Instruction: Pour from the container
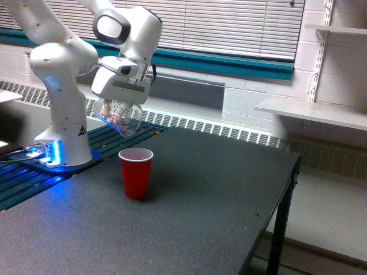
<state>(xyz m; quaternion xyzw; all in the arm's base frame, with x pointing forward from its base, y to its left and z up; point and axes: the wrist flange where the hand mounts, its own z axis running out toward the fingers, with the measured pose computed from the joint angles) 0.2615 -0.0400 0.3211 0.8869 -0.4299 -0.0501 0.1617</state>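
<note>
My gripper hangs from the white arm above the dark table, shut on the container. The container is a small clear cup with pinkish-brown bits inside. It is tilted, its mouth pointing down toward the exterior view's right. A red cup with a white inside stands upright on the table, below the container and a little to the exterior view's right. I see nothing falling between them.
The arm's white base with blue lights stands at the exterior view's left on a slatted strip. The dark table ends at an edge on the exterior view's right. A white shelf sits against the wall beyond it.
</note>
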